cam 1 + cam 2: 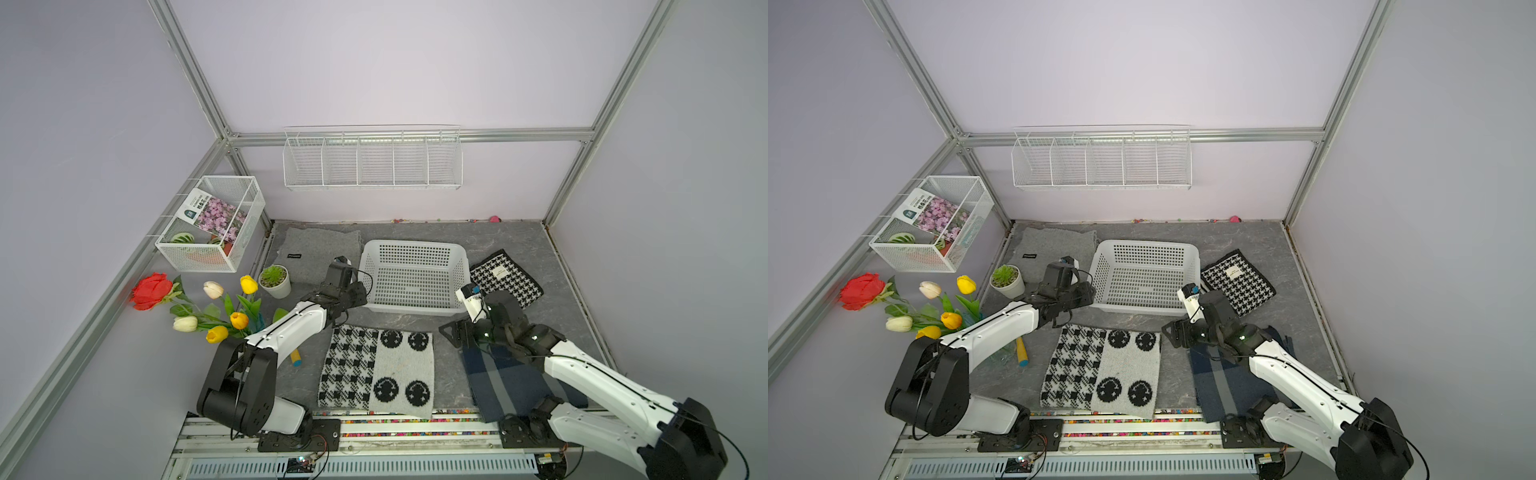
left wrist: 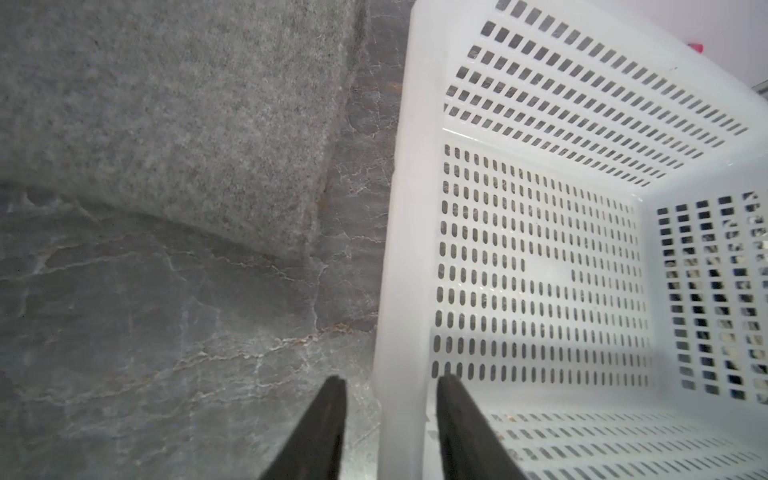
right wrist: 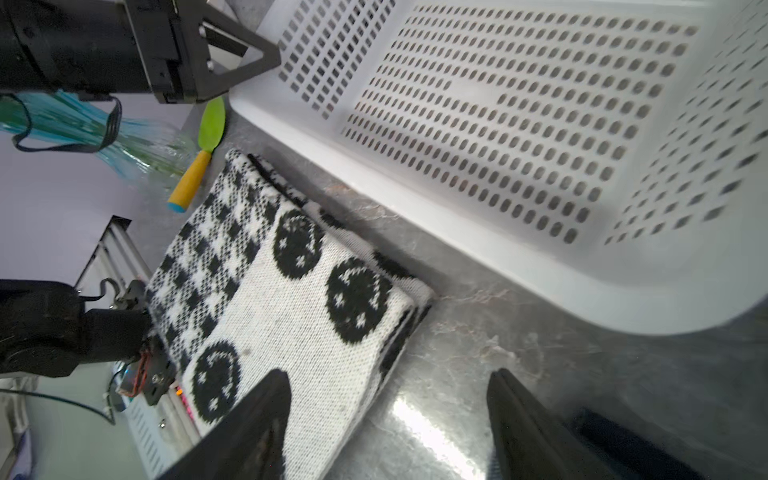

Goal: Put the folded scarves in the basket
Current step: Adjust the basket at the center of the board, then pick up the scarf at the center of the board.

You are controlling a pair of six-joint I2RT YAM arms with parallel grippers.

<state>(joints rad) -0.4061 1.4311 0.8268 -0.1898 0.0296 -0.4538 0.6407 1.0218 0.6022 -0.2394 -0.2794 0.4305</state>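
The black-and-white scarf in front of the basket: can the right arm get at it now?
Probably yes: the right gripper hangs open at the edge of the black-and-white scarf, with nothing lying on it.

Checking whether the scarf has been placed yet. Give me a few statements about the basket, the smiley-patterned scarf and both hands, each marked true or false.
1. Nothing lies in the basket. True.
2. The smiley scarf is inside the basket. False: it lies folded on the table, in front of the basket.
3. The left hand has one finger on each side of the basket's rim. True.
4. The right hand is shut on the smiley scarf. False: it is open beside the scarf's corner, with nothing between its fingers.
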